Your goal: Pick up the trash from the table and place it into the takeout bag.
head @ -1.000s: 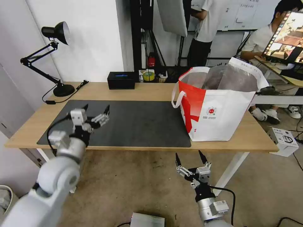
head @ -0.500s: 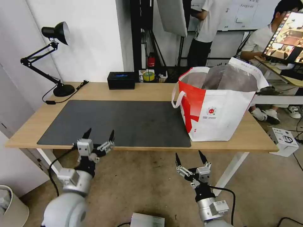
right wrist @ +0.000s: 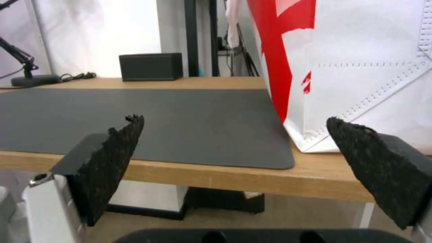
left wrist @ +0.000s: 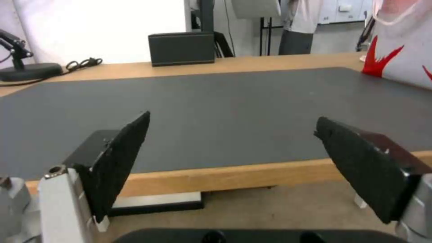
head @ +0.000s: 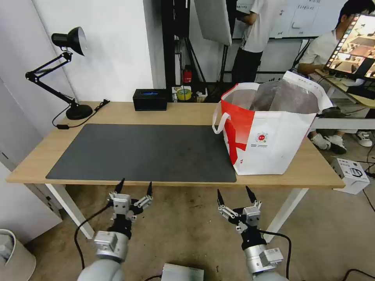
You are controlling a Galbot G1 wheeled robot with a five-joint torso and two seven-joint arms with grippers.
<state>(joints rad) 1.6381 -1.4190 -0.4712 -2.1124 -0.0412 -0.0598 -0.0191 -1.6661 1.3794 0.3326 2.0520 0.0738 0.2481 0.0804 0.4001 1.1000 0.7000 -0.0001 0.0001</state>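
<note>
Trash absent from mat (head: pixel 144 152); bag (head: pixel 269 132) at tabletop's right end; both grippers, left (head: pixel 133 189) and right (head: pixel 233 194), hang spread and empty in front of front edge.

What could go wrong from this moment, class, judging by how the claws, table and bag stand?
1. The takeout bag stands close to the table front edge; a nudge from the right claw, open in front of that edge, might tip it.
2. The left claw is open just in front of the edge too; dipping as it moves forward, it could strike the tabletop.
3. The bag's loop handle hangs outward and may snag a claw.
</note>
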